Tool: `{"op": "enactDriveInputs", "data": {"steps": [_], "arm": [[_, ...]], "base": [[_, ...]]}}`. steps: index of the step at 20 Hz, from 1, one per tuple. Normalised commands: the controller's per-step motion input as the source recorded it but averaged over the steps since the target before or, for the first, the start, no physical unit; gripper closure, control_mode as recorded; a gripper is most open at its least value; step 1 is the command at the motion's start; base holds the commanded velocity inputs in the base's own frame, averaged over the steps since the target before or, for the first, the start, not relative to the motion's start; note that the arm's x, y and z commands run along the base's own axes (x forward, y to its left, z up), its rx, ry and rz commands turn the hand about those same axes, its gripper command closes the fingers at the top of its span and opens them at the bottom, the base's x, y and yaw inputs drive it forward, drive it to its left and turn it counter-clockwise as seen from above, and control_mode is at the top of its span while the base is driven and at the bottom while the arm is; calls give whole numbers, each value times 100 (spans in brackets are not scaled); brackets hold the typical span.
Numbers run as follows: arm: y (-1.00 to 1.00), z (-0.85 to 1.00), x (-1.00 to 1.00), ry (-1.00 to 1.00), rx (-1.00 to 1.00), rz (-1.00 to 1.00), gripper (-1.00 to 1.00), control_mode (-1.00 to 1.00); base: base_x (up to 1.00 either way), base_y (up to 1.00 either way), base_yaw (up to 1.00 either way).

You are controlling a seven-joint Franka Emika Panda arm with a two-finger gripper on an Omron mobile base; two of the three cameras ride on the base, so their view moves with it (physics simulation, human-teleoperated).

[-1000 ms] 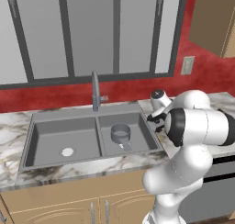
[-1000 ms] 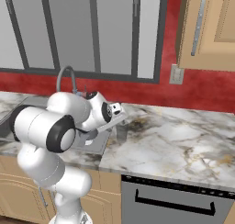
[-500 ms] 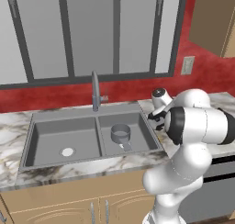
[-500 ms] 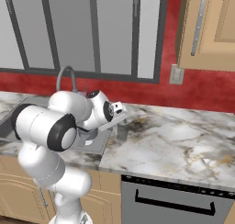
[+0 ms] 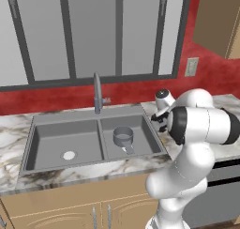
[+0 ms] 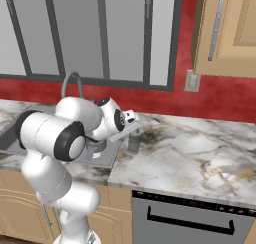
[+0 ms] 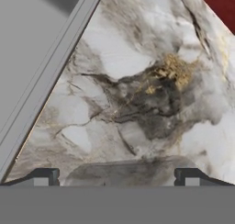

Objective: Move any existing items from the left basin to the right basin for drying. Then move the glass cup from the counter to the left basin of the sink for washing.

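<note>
Status: first half looks done. The left basin [image 5: 70,146], left-centre of the left base view, is bare apart from its pale drain disc [image 5: 69,155]. The grey metal pot [image 5: 123,137] sits in the right basin [image 5: 129,139], just right of the divider, handle pointing toward the lower edge of the frame. So the drying move reads as complete, judging from how things lie.

Second half not yet done. The glass cup [image 6: 133,141] stands on the desk [image 6: 200,153] at the centre of the right base view, just beside the sink [image 5: 42,125] edge and right under my wrist. In the hand view its rim [image 7: 121,169] shows as a pale arc along the bottom centre, sitting between my two finger tips [image 7: 43,176].

My claw [image 7: 117,179] is spread wide, jaws apart on either side of the cup and gripping nothing. I can't tell whether the pads touch the glass.

Left to do, my read: come down around the cup, clamp, lift, carry it past the right basin and the divider, set it in the left basin. Risk: see-through, smooth-walled tumbler, so an off-centre clamp could tip it.
</note>
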Motion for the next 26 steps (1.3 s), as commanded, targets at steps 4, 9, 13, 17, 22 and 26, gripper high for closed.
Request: {"op": "enactDriveInputs", "data": {"steps": [4,9,13,17,22,26], "arm": [[-3,-20,0,0,0,1,-100,-100],[-4,-22,0,0,0,1,-100,-100],[0,-28,-1,0,0,1,-100,-100],[0,-28,-19,0,0,0,-100,-100],[0,-29,-36,0,0,0,-100,-100],[0,-30,-47,0,0,0,-100,-100]], "base": [[0,0,0],[0,0,0],[0,0,0],[0,0,0],[0,0,0],[0,0,0]]}}
